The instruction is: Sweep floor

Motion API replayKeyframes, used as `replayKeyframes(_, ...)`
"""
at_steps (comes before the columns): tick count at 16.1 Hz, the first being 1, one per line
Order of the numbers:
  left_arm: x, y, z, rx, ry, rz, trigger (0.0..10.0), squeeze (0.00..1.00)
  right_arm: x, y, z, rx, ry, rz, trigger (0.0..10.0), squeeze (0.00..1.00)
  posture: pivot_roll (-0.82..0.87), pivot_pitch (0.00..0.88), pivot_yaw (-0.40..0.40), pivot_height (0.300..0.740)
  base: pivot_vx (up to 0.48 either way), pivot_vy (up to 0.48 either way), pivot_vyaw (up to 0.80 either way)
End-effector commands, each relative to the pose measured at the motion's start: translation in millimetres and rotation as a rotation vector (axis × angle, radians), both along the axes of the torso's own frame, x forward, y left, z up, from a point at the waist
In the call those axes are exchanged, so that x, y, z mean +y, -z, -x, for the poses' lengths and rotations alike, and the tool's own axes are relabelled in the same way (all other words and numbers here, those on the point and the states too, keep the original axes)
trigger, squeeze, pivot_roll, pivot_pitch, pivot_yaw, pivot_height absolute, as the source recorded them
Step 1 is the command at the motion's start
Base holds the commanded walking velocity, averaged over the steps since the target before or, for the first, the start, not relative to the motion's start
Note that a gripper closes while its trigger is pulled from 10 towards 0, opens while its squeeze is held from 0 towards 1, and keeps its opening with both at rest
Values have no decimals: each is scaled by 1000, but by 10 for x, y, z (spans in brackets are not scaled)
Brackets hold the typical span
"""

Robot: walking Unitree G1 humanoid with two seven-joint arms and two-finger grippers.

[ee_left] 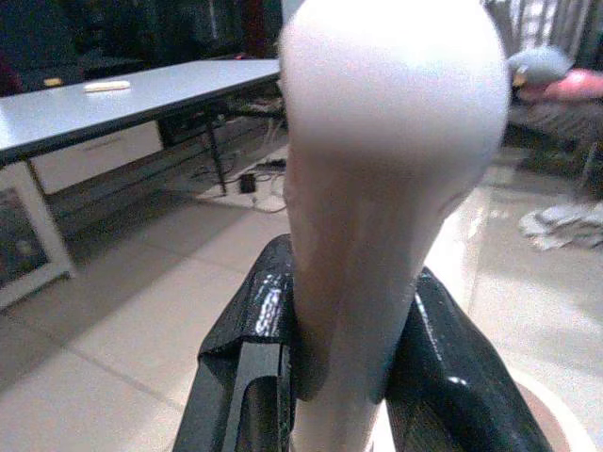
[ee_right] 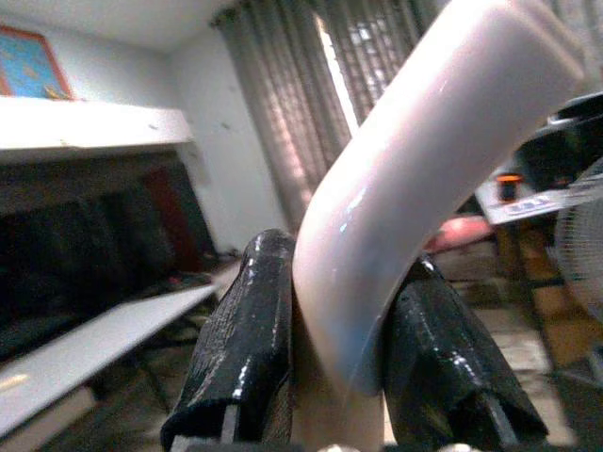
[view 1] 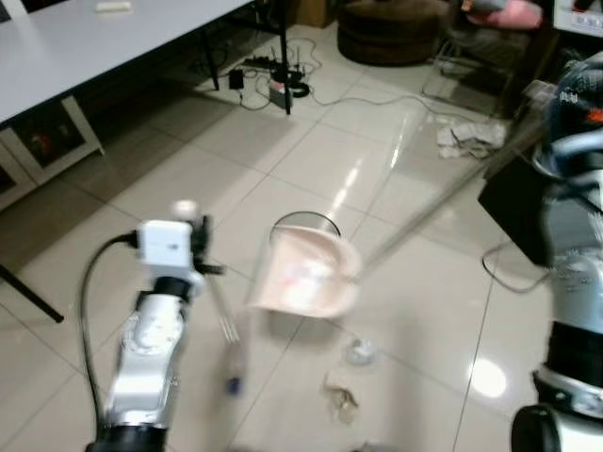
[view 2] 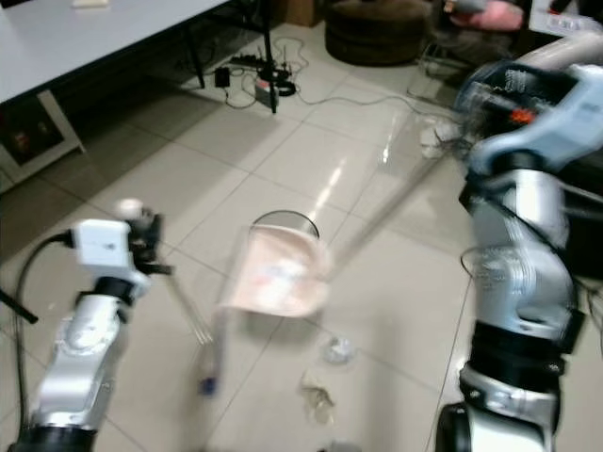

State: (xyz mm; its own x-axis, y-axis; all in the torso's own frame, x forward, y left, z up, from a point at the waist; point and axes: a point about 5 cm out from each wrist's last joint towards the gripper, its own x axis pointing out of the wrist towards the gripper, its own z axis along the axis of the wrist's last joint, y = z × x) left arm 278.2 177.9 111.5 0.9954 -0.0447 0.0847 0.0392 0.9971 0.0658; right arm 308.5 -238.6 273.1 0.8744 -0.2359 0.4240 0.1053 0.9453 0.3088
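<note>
My pink dustpan [view 1: 306, 273] hangs tilted well above the tiled floor [view 1: 188, 179], its long handle [view 1: 424, 212] running up and right to my right gripper [ee_right: 330, 377], which is clamped around it, while my left gripper [ee_left: 344, 377] is closed on the pale handle top of a blurred broom [view 1: 226, 330]. The litter [view 1: 344, 400] lies nearer me than the pan, between both arms, broom side closer. Beyond are a white table [view 1: 104, 38], cables [view 1: 273, 75] and a crumpled cloth [view 1: 469, 139].

bright indoor light | glare on floor tiles [view 1: 488, 379] | head views motion-blurred | wrist foregrounds defocused
</note>
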Motion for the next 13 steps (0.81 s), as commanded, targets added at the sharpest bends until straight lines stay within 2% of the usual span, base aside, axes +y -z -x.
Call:
replayKeyframes(1, 112, -82, 10, -48, -45, -26, 10000, 0, 107, -135, -23, -61, -47, -12, 10000, 0, -36, 43, -17, 740, 352, 0, 0)
replayKeyframes(5, 155, -82, 58, -54, -59, -47, 10000, 0, 145, -116, -117, -61, -64, -33, 10000, 0, -18, 42, -17, 740, 356, 0, 0)
replayKeyframes(12, 191, -97, 34, -55, -33, -74, 10000, 0, 114, -49, -119, -63, -40, -91, 10000, 0, -13, 36, 10, 740, 354, 0, 0)
replayKeyframes(13, 174, -97, 26, -53, -20, -78, 10000, 0, 103, -54, -110, -71, -36, -94, 10000, 0, -13, 43, 16, 740, 352, 0, -663)
